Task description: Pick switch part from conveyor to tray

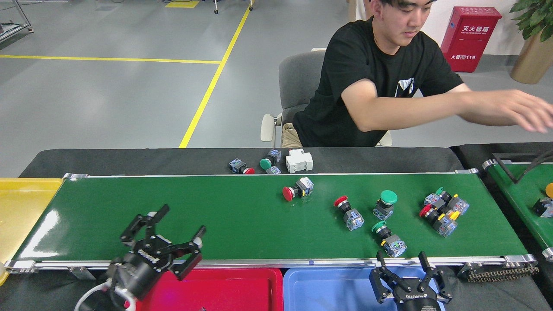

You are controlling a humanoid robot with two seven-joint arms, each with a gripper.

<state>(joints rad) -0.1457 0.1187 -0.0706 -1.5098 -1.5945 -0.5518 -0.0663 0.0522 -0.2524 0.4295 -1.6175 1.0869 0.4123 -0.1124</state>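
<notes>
Several switch parts lie on the dark-green conveyor (216, 216): a red-capped one (297, 190) at mid-belt, another red one (349, 212), two green-capped ones (384, 203) (389, 239) and a cluster (443, 211) further right. My left gripper (173, 229) hangs open and empty over the belt's front left part, far from the parts. Below the front rail, my right gripper (401, 261) is open and empty over the blue tray (328, 289), just in front of the nearest green-capped part. A red tray (216, 289) sits left of the blue one.
A yellow tray (21, 207) lies at the belt's left end. Behind the belt, a few small switches (242, 166) (270, 160) and a white block (299, 160) rest on black cloth. A seated person stretches an arm (475, 108) over the narrower belt (522, 190) at the right.
</notes>
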